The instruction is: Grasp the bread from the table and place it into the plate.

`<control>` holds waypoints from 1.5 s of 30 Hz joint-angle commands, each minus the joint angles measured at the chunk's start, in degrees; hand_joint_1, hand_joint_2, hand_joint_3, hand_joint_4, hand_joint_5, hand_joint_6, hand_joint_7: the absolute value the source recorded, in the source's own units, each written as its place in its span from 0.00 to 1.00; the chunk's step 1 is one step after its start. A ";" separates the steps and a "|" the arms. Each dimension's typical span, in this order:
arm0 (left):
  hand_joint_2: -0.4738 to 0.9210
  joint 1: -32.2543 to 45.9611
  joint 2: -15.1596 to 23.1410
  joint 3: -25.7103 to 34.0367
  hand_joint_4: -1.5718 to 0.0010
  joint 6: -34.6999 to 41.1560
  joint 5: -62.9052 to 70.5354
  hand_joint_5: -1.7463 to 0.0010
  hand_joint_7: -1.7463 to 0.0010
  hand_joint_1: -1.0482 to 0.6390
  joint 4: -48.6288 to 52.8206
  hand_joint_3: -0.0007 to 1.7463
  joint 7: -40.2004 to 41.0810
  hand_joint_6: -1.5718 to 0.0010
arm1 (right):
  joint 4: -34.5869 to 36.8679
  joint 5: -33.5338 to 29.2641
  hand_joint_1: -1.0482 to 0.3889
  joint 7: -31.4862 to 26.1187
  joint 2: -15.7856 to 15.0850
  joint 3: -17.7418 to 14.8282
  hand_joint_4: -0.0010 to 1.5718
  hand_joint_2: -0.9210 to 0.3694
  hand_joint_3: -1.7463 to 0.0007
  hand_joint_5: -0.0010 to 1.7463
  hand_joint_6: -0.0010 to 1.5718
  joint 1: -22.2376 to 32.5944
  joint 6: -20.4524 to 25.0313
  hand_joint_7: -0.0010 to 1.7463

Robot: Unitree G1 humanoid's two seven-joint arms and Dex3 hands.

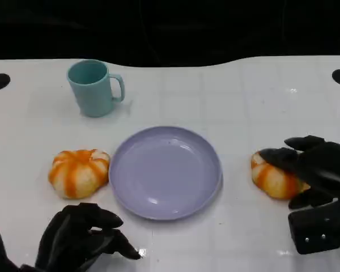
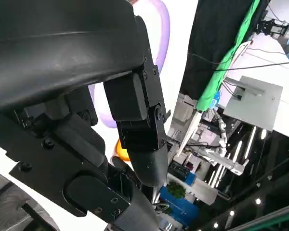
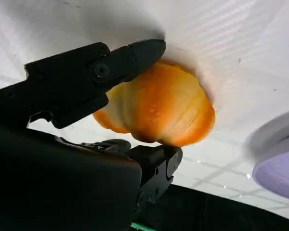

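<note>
White table [image 1: 260,102], black backdrop [image 1: 170,28] behind

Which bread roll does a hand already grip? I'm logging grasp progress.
The bread right of the plate: the right hand closes around it. The other bread, left of the plate, lies untouched.

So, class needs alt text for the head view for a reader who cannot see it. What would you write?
The robot's black right hand wraps around an orange-striped round bread roll on the white table, right of an empty lilac round plate. A second striped bread roll lies left of the plate, a teal plastic mug stands behind, and the left hand rests curled near the front edge.
</note>
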 commanded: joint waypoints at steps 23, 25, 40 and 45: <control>0.80 0.49 0.82 0.36 0.00 0.25 0.43 0.74 0.89 0.04 -0.87 0.00 0.93 0.00 | 9.30 -0.36 0.70 -25.12 2.17 3.23 0.59 0.22 0.65 0.99 0.54 -5.09 -8.24 0.86; 0.80 0.47 0.80 0.34 0.00 0.16 0.45 0.74 0.89 0.04 -0.82 0.00 0.88 0.00 | 9.16 -0.61 0.72 -27.32 2.22 3.50 0.59 0.37 0.48 1.00 0.47 -5.14 -8.41 0.97; 0.81 0.20 0.57 0.18 0.00 -0.46 0.72 0.75 0.90 0.04 -0.28 0.00 0.76 0.00 | 5.46 4.07 0.81 -29.10 3.67 0.29 0.64 0.59 0.21 1.00 0.51 -5.66 -15.18 1.00; 0.80 0.11 0.42 0.13 0.00 -0.42 0.93 0.74 0.89 0.03 -0.27 0.00 1.23 0.00 | 2.20 5.42 0.80 -27.22 4.73 -0.87 0.66 0.61 0.16 1.00 0.54 -5.65 -16.53 0.97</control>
